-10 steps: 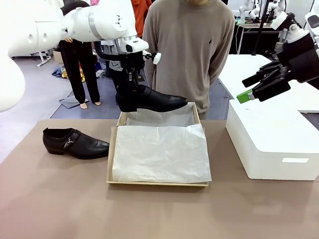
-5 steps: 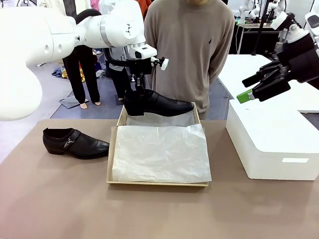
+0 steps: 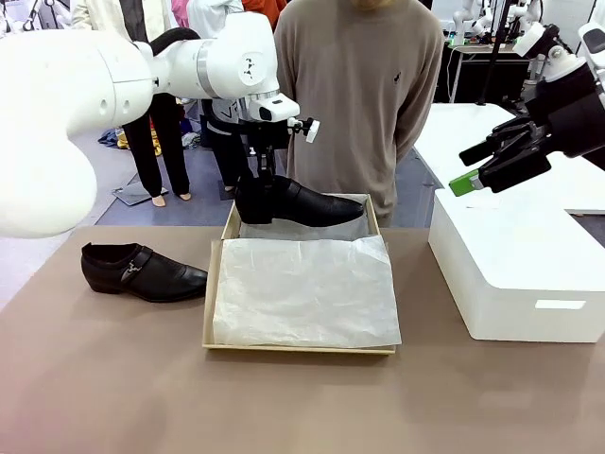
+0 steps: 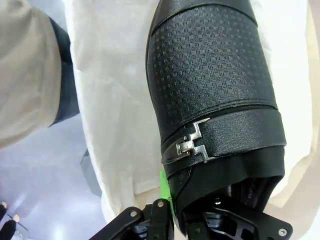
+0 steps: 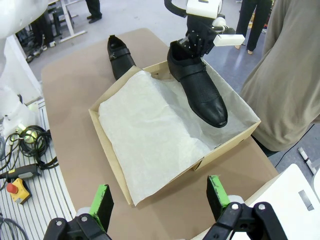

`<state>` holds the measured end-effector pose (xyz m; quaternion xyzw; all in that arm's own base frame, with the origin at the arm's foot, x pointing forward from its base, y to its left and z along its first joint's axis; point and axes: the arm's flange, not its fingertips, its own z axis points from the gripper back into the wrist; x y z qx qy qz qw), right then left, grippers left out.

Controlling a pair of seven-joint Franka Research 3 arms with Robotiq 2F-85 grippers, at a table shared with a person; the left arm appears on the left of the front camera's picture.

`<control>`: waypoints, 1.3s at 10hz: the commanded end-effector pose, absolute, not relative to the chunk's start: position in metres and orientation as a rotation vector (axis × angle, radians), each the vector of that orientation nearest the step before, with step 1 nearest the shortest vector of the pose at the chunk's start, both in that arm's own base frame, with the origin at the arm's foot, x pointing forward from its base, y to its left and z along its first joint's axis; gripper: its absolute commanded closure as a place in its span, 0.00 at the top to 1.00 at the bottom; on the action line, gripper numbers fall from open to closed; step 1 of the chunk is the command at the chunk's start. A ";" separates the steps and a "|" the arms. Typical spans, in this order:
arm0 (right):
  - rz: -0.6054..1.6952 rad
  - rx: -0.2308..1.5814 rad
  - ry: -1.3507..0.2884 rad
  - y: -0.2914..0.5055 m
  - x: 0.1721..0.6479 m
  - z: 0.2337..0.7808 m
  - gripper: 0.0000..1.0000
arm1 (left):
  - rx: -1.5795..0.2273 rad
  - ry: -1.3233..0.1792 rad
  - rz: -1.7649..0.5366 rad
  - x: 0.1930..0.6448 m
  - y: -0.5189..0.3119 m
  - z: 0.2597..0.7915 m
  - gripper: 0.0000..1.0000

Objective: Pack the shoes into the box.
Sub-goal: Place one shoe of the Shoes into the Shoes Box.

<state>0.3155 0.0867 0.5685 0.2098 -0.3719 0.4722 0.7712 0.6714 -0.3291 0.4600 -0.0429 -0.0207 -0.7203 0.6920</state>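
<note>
My left gripper (image 3: 257,182) is shut on the heel collar of one black shoe (image 3: 307,202), which hangs toe to the right, low over the far end of the box (image 3: 210,295). In the left wrist view a green pad (image 4: 164,192) presses that shoe (image 4: 215,85) near its buckle, above the white tissue paper (image 4: 115,100). The other shoe (image 3: 142,270) lies on the table left of the box. My right gripper (image 3: 468,168) hangs open and holds nothing, high at the right. From the right wrist view, its fingers (image 5: 102,200) frame the box (image 5: 112,160), the held shoe (image 5: 197,87) and the lying shoe (image 5: 120,57).
A large white box (image 3: 520,274) stands on the table right of the cardboard one, under my right gripper. A person (image 3: 364,95) stands close behind the table's far edge. Cables and a red stop button (image 5: 20,187) lie off the table's side.
My left arm has carried the shoe slightly right and down toward the far end of the box. The right arm has not moved.
</note>
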 end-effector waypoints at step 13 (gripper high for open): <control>1.046 0.473 -0.826 0.086 0.319 0.568 1.00 | -0.050 0.017 -1.515 0.693 -0.340 0.408 0.00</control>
